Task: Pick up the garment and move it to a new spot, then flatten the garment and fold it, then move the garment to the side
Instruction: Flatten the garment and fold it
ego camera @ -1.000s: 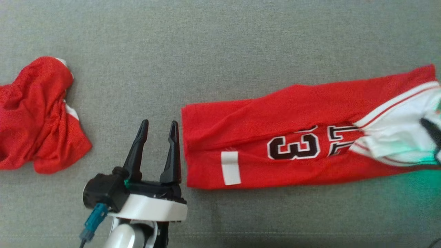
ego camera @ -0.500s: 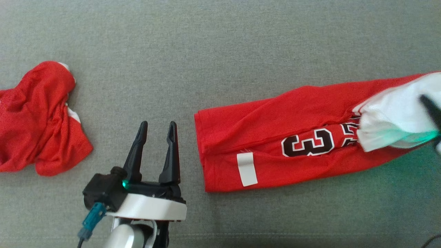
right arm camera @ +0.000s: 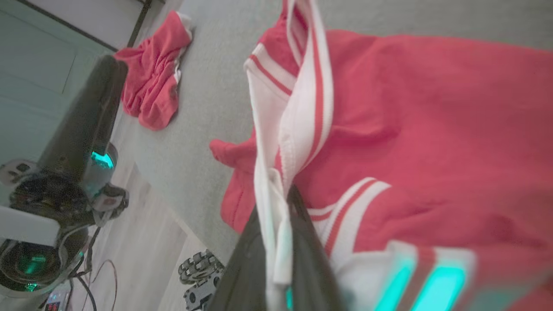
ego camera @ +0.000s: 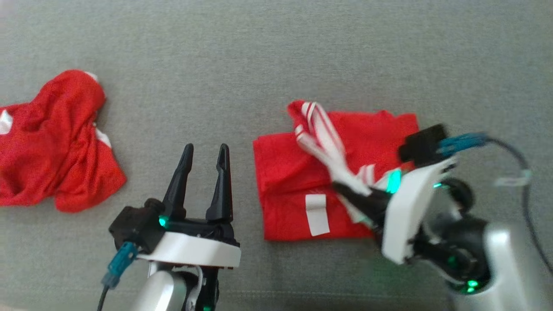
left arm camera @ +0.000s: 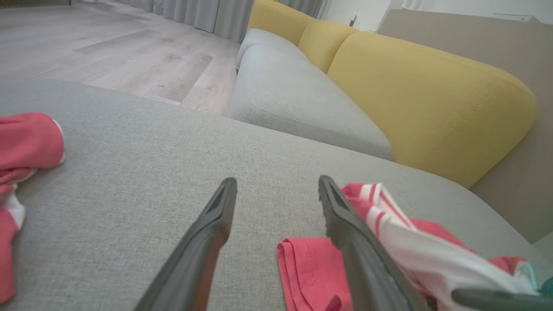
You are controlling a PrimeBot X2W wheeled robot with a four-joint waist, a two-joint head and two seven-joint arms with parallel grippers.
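Note:
The garment (ego camera: 289, 172), a red jersey with white striped trim, lies folded over itself on the grey surface right of centre. My right gripper (ego camera: 341, 188) is shut on its white-and-red striped edge (ego camera: 322, 129), holding that edge up over the lower layer. In the right wrist view the gripper (right arm camera: 281, 203) pinches the white trim (right arm camera: 302, 99) above the red cloth (right arm camera: 432, 108). My left gripper (ego camera: 206, 149) stands open and empty just left of the garment's left edge. The left wrist view shows that gripper (left arm camera: 276, 185) with the garment (left arm camera: 302, 268) beside its right finger.
A second red garment (ego camera: 52, 142) lies crumpled at the far left of the grey padded surface (ego camera: 259, 65). Beyond the surface's far edge are a grey and yellow sofa (left arm camera: 423, 90) and wooden floor (left arm camera: 129, 52).
My right gripper has swung left with the garment's striped end, laying the right half over the left half. The long strip is now a short folded stack. My left gripper stayed open.

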